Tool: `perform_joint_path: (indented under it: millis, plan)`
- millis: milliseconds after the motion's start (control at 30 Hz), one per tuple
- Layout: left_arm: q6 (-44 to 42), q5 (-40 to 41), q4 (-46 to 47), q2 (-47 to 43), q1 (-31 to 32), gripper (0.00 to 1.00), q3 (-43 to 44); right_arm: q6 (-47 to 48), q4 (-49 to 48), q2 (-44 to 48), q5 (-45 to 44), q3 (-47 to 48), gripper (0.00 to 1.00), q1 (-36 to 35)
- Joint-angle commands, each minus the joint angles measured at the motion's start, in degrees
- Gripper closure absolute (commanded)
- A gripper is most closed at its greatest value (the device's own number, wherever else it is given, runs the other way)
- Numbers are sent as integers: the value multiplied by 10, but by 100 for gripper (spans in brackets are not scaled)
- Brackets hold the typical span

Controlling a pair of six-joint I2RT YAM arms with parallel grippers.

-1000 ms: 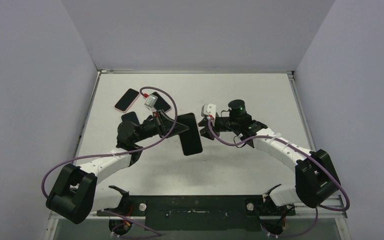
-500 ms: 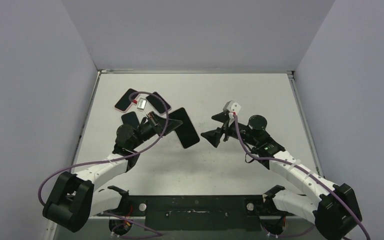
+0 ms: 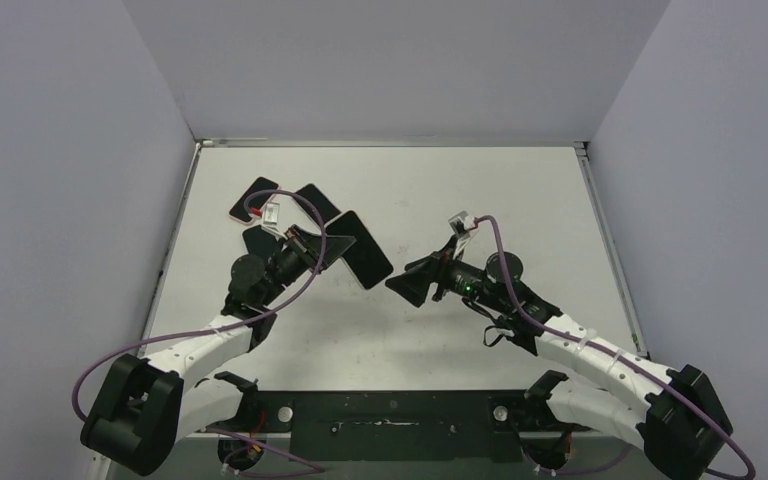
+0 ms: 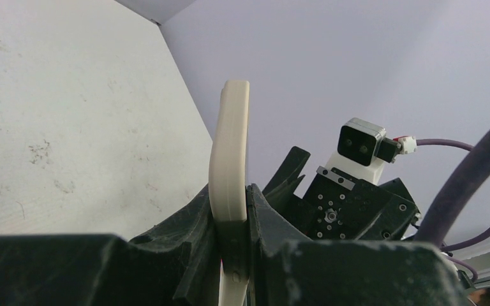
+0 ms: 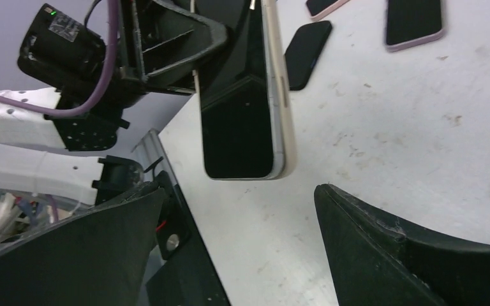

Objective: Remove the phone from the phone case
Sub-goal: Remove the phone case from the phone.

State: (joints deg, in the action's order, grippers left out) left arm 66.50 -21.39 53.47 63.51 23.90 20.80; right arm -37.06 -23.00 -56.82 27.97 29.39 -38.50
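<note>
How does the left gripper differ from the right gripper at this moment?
The left gripper is shut on the phone, clamping its edge; the right gripper stands wide open and holds nothing. The left gripper carries the phone in the air; the right gripper only faces its free end, without touching it. Both hang above the table.

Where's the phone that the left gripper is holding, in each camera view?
Top external: phone left of centre, a dark tilted slab above the table.
Left wrist: centre, seen edge-on, its cream side upright between the fingers.
Right wrist: top centre, dark screen facing the camera.
Shared landmark: the left gripper clamped on it, in all three views.
</note>
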Motion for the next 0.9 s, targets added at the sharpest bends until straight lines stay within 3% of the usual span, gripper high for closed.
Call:
perform_joint_path:
  millis: [0, 300, 867]
  plan:
    - [10, 12, 54, -15, -3, 100, 5, -85, -60, -12, -40, 12, 10, -39]
    - [13, 6, 47, -28, -3, 100, 6, -115, -79, -15, -74, 4, 18, -52]
    - [41, -12, 83, -22, -3, 100, 7, -116, -123, -39, -54, 11, 28, -63]
